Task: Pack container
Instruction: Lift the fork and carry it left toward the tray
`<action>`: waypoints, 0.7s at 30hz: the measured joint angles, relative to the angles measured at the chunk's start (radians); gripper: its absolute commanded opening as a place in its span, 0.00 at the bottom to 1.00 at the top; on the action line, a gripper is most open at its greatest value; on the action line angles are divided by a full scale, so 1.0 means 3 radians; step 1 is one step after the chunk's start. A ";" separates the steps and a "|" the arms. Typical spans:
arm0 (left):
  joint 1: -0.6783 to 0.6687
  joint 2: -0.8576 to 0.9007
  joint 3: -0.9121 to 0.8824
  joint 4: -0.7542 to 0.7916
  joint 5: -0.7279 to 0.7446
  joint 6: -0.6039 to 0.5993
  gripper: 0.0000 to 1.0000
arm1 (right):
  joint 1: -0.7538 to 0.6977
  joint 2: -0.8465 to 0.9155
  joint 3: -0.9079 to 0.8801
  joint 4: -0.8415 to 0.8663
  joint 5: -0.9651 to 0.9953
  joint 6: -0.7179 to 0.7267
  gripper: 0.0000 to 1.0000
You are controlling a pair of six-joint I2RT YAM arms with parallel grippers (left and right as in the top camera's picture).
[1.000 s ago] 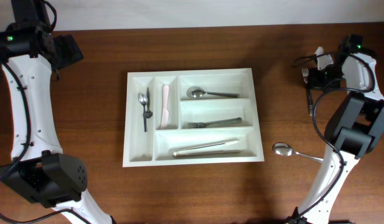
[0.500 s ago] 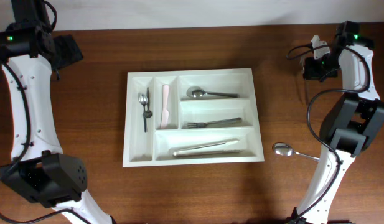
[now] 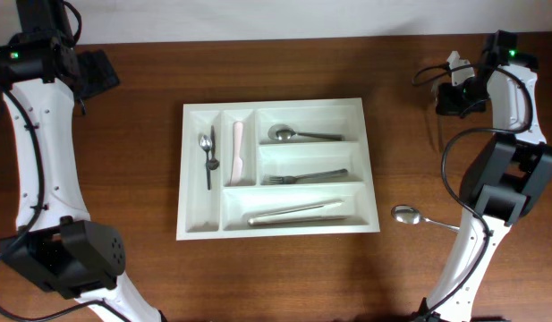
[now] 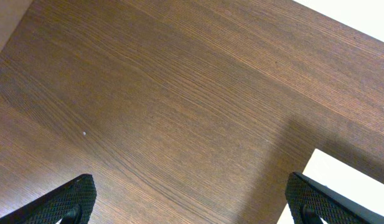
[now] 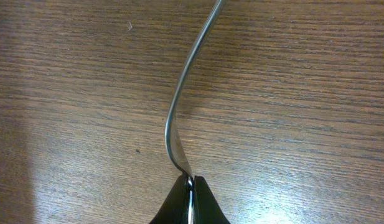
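Note:
The white cutlery tray (image 3: 372, 179) sits mid-table. It holds a spoon (image 3: 298, 135), a fork (image 3: 307, 177), a long white utensil (image 3: 298, 212), a pale pink-handled utensil (image 3: 237, 152) and two small pieces (image 3: 208, 156). My right gripper (image 3: 452, 97) is at the far right, shut on a thin metal fork whose head curves away over the wood; in the right wrist view the jaws (image 5: 190, 186) pinch its neck. A loose spoon (image 3: 406, 214) lies right of the tray. My left gripper (image 3: 97, 73) is open and empty at the far left, also in its wrist view (image 4: 192, 202).
The tray's white corner (image 4: 347, 180) shows at the lower right of the left wrist view. Black cables (image 3: 454, 170) hang along the right arm. The table's back edge meets a white wall.
My right gripper has moved up and slightly left with the metal utensil over the last second, then held still. The left arm has not moved.

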 measured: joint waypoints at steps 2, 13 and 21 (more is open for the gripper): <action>0.0000 0.0000 0.0000 0.0000 0.0000 0.0001 0.99 | 0.0000 0.0000 0.0000 -0.0003 -0.0003 0.0000 0.04; 0.0000 0.0000 0.0000 0.0000 0.0000 0.0001 0.99 | 0.0000 0.0000 0.0163 -0.0079 -0.0014 -0.0001 0.04; 0.0000 0.0000 0.0000 0.0000 0.0000 0.0001 0.99 | 0.0042 0.0000 0.0165 -0.0128 -0.0013 -0.0033 0.04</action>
